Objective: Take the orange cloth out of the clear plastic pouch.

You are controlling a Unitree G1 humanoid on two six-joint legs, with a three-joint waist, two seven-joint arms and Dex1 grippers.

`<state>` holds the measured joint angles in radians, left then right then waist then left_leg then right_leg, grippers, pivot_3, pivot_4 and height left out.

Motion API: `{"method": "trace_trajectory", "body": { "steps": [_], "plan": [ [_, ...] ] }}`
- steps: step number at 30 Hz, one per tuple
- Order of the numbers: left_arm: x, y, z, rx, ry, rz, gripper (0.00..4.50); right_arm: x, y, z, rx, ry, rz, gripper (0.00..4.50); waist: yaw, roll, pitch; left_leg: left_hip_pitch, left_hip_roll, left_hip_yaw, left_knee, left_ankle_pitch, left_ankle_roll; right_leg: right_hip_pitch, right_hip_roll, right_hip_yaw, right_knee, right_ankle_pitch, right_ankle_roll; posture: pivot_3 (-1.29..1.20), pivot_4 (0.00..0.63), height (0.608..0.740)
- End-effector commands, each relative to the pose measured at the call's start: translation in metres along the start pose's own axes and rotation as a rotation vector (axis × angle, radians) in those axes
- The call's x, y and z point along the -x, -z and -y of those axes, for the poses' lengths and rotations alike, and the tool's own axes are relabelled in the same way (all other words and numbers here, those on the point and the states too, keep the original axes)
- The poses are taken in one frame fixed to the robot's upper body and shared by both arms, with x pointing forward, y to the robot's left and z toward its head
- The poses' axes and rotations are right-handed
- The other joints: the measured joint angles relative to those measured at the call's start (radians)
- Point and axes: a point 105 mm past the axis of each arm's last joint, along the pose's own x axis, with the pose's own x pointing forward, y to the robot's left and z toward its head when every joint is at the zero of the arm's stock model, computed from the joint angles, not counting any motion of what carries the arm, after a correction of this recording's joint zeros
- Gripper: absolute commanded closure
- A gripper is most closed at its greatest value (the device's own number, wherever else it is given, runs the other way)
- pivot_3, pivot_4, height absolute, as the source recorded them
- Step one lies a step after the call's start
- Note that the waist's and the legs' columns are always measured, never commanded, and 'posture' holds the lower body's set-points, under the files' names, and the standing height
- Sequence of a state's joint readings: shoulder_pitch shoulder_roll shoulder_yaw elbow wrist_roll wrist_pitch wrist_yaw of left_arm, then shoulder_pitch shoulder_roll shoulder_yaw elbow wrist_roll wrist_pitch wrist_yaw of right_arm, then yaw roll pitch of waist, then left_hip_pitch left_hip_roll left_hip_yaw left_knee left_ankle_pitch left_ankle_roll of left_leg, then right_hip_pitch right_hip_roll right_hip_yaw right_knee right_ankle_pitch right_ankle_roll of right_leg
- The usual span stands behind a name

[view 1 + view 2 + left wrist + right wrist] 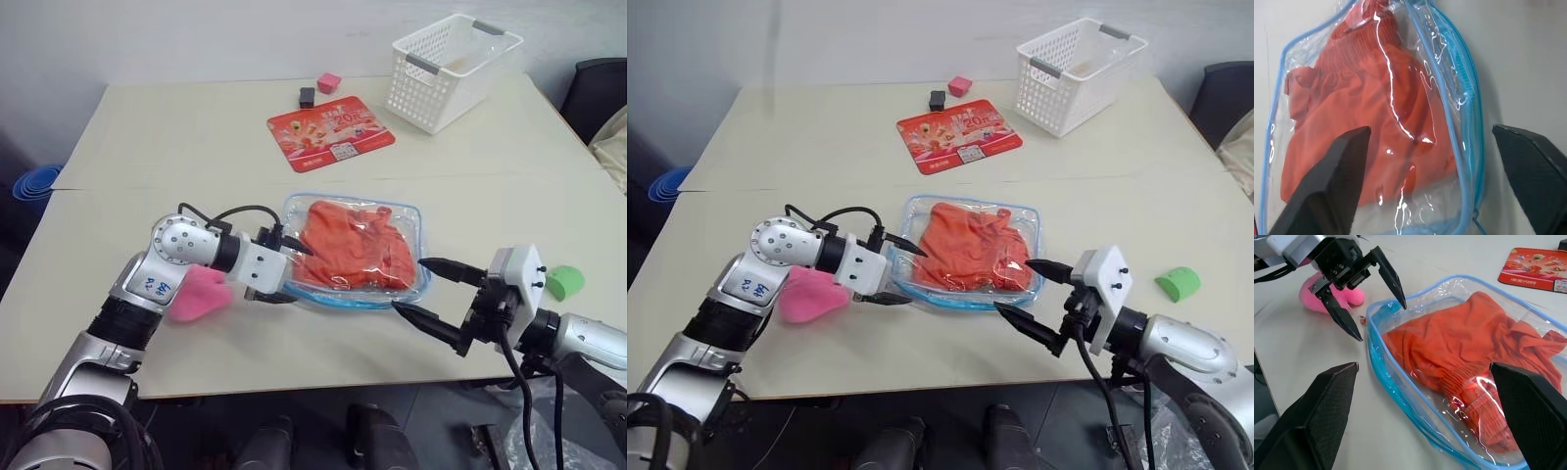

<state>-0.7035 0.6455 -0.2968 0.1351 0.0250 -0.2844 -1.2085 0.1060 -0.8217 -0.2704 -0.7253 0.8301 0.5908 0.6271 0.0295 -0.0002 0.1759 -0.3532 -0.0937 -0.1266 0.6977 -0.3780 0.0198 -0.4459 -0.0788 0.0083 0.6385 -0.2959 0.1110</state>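
Clear plastic pouch (358,253) lies flat on the counter (196,147), near the middle. Orange cloth (348,245) is wholly inside it, bunched, gathered hem toward the right end.

Left pincer (284,269) is at the pouch's left end, jaws spread, one finger above the blue-piped edge and one below; no grip yet. Right pincer (426,289) is at the right end, jaws wide, holding nothing, tips just beside the pouch.

Step in hand: approach, both pincers bracketing the pouch before any hold. Cloth not yet touched.

Next move likely calls for one pincer to pin or pinch the pouch and the other to find the opening. Whether the zipper is open cannot be told.

Pink plush toy (201,294) lies just left of the left pincer.
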Motion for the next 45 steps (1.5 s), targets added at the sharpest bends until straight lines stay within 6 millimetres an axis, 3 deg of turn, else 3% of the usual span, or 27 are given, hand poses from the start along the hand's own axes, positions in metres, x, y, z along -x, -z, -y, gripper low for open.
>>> {"method": "trace_trajectory", "body": {
  "steps": [1,10,14,16,22,25,27,30,32,39,45],
  "plan": [
    [0.004,-0.007,-0.011,-0.033,-0.045,0.017,1.56,0.002,-0.008,-0.008,0.058,-0.040,0.008,0.00,-0.001,0.000,0.000,0.000,0.000,0.000,0.000,0.000,0.000,0.000,0.000,0.000,0.000,0.000,0.000,0.00,0.150,0.740],
    [0.005,-0.010,-0.016,0.031,-0.093,0.046,4.44,0.001,-0.007,-0.005,0.089,-0.044,-0.001,0.00,-0.001,0.000,0.000,0.000,0.000,0.000,0.000,0.000,0.000,0.000,0.000,0.000,0.001,0.000,0.000,0.00,0.150,0.740],
    [0.006,-0.021,-0.022,0.233,-0.170,0.176,4.48,0.000,-0.006,-0.006,0.109,-0.053,-0.011,0.00,0.000,0.000,0.000,0.000,0.000,0.000,0.000,0.000,0.000,0.000,0.000,0.000,0.001,0.000,0.000,0.00,0.150,0.740],
    [0.008,-0.026,-0.027,0.328,-0.210,0.229,4.50,-0.002,-0.004,-0.008,0.127,-0.069,-0.017,0.37,0.000,0.000,0.000,0.000,0.000,0.000,0.001,0.000,0.000,0.000,0.000,0.000,0.002,0.000,0.000,0.00,0.150,0.740],
    [0.013,-0.034,-0.037,0.459,-0.328,0.280,4.50,-0.011,-0.002,-0.016,0.190,-0.116,-0.022,2.32,-0.004,0.000,0.000,0.001,0.000,0.000,0.001,0.000,0.000,0.000,0.000,0.000,0.003,0.000,0.000,0.00,0.150,0.740],
    [0.012,-0.033,-0.018,0.316,-0.228,0.197,4.50,-0.014,0.000,-0.013,0.213,-0.101,-0.036,3.27,-0.006,0.000,0.000,0.001,0.000,0.000,0.001,0.000,0.000,0.000,0.000,0.000,0.003,0.000,0.000,0.00,0.150,0.740],
    [0.013,-0.025,-0.006,0.232,-0.162,0.122,4.50,-0.014,0.001,-0.010,0.211,-0.094,-0.045,3.27,-0.005,0.000,0.000,0.001,0.001,0.000,0.000,0.000,0.000,0.000,0.000,0.000,0.003,0.000,0.000,0.00,0.150,0.740],
    [0.020,-0.017,-0.001,0.198,-0.089,0.084,3.94,-0.008,0.001,-0.012,0.195,-0.122,-0.045,3.31,0.000,0.000,0.000,0.001,0.000,0.000,0.000,0.000,0.000,0.000,0.000,0.000,0.001,0.000,0.000,0.00,0.150,0.740],
    [0.022,-0.013,0.000,0.124,-0.053,0.040,3.36,-0.005,0.001,-0.013,0.176,-0.142,-0.051,2.94,0.006,0.000,0.000,0.001,0.000,0.000,0.001,0.000,0.000,0.000,0.000,0.000,0.001,0.000,0.000,0.00,0.150,0.740],
    [0.019,-0.007,-0.016,0.021,-0.079,0.024,1.21,-0.005,0.004,-0.009,0.210,-0.107,-0.068,0.72,0.015,0.000,0.000,0.000,0.000,0.000,0.001,0.000,0.000,0.001,0.000,0.000,0.000,0.000,0.000,0.00,0.150,0.740],
    [0.015,-0.004,-0.011,-0.009,-0.036,0.013,1.21,-0.005,0.007,-0.012,0.209,-0.108,-0.072,0.72,0.010,0.000,0.000,0.000,0.000,0.000,0.000,0.000,0.000,0.000,0.000,0.000,0.000,0.000,0.000,0.00,0.150,0.740]
  ]
}}
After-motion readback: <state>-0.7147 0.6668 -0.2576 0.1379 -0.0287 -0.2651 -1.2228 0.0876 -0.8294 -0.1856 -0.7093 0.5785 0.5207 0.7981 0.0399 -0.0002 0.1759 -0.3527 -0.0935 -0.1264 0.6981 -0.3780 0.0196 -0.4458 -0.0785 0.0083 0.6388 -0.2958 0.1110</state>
